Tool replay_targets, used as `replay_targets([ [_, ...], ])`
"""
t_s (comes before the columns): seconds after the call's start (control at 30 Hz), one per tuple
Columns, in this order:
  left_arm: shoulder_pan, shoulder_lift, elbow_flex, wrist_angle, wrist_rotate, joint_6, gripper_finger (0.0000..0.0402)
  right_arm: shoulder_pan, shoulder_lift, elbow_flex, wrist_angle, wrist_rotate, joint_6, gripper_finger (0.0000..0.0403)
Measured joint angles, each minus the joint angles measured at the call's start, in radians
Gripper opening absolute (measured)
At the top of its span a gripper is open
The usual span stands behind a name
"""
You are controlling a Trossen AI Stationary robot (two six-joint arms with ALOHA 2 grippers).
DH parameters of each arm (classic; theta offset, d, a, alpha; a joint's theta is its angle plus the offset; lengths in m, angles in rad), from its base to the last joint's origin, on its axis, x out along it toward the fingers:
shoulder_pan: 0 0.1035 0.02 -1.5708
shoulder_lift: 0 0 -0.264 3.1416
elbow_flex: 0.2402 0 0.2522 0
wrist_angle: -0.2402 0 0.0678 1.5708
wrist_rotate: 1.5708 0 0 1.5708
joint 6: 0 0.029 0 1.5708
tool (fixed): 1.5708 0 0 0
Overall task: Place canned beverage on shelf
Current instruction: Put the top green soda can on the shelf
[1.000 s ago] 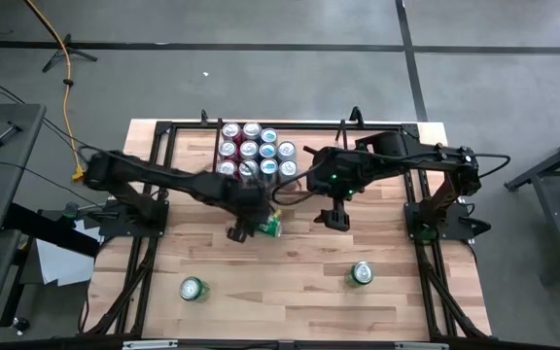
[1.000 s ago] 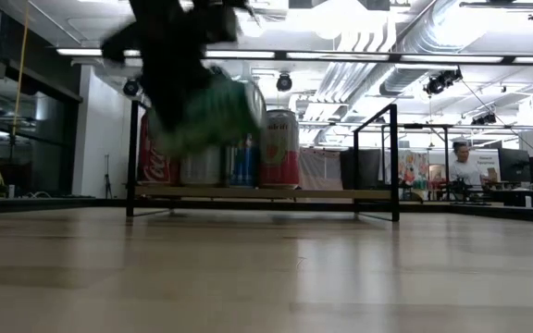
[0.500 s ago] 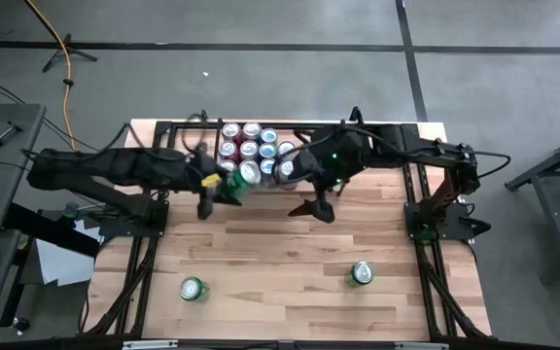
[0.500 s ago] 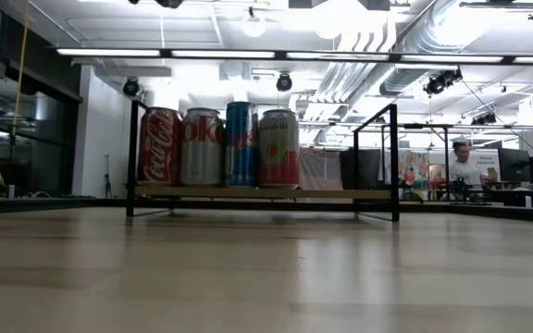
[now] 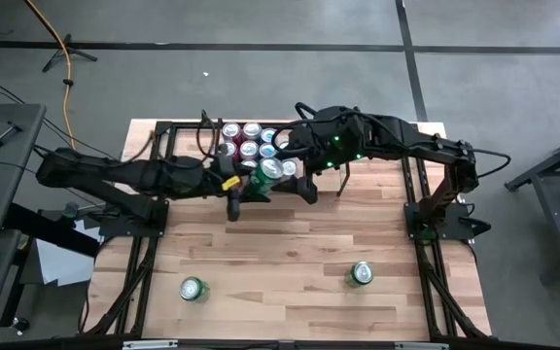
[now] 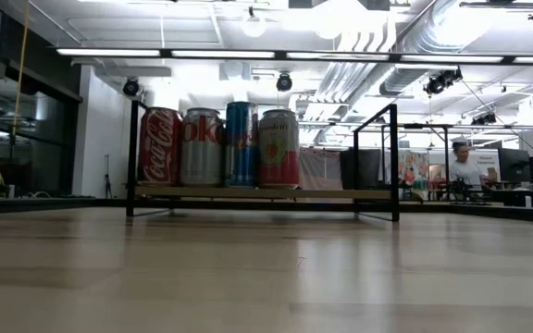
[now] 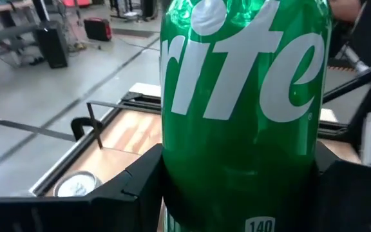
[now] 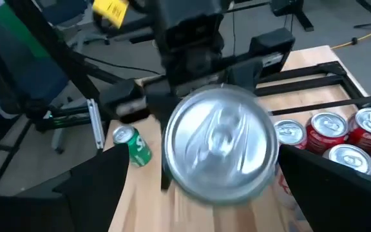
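A green Sprite can (image 5: 268, 173) is held above the table, just in front of the shelf (image 5: 224, 146), by my left gripper (image 5: 249, 187), which is shut on it. The can fills the left wrist view (image 7: 243, 96). My right gripper (image 5: 297, 181) is open. Its two fingers stand on either side of the can's silver top (image 8: 221, 145) without touching it. The shelf (image 6: 262, 194) holds several upright cans (image 6: 220, 146) on its wood base. No gripper shows in the low view. My left gripper pinches the can's side wall (image 7: 172, 193) between its two fingers, on the part of the can away from its top. The fingers come from the table's left and lie across the can. The can is lifted clear and tilted, its top toward my right gripper.
Two more green cans stand upright on the table near its front, one at the left (image 5: 193, 289) and one at the right (image 5: 362, 273). The shelf's cans also show beside my right gripper (image 8: 330, 132). The black frame rails (image 5: 144, 262) run along the table's sides.
My left gripper has lifted the Sprite can out of the low view and carried it toward the far edge, then a little toward the right, tipping its top toward the right arm. My right gripper has moved toward the table's left and far edge, up to the can.
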Motion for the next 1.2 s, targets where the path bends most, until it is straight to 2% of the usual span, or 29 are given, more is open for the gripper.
replay_targets([
  [0.33, -0.001, 0.103, 0.0, 0.209, -0.077, 0.038, 0.0169, 0.0, 0.0, 0.0, -0.008, 0.026, 0.0, 0.0385],
  [0.57, 0.0, 0.118, 0.0, 0.238, -0.097, 0.038, 0.0169, 0.001, 0.0, 0.0, -0.012, 0.051, 0.006, 0.0381],
  [0.67, 0.0, 0.118, 0.0, 0.243, -0.101, 0.038, 0.0169, 0.0, 0.0, 0.0, -0.024, 0.064, 0.006, 0.0356],
  [0.8, 0.0, 0.119, 0.0, 0.255, -0.101, 0.039, 0.0169, 0.001, 0.0, 0.0, -0.032, 0.086, 0.006, 0.0288],
  [0.9, 0.001, 0.119, 0.0, 0.251, -0.092, 0.043, 0.0174, 0.002, 0.0, 0.0, -0.034, 0.097, 0.005, 0.0286],
  [1.1, 0.002, 0.099, 0.003, 0.259, -0.09, 0.063, 0.031, 0.002, 0.0, -0.002, -0.084, 0.099, -0.012, 0.0286],
  [1.2, 0.008, 0.069, 0.004, 0.208, -0.089, 0.063, 0.0349, 0.0, -0.002, -0.003, -0.131, 0.099, -0.046, 0.0286],
])
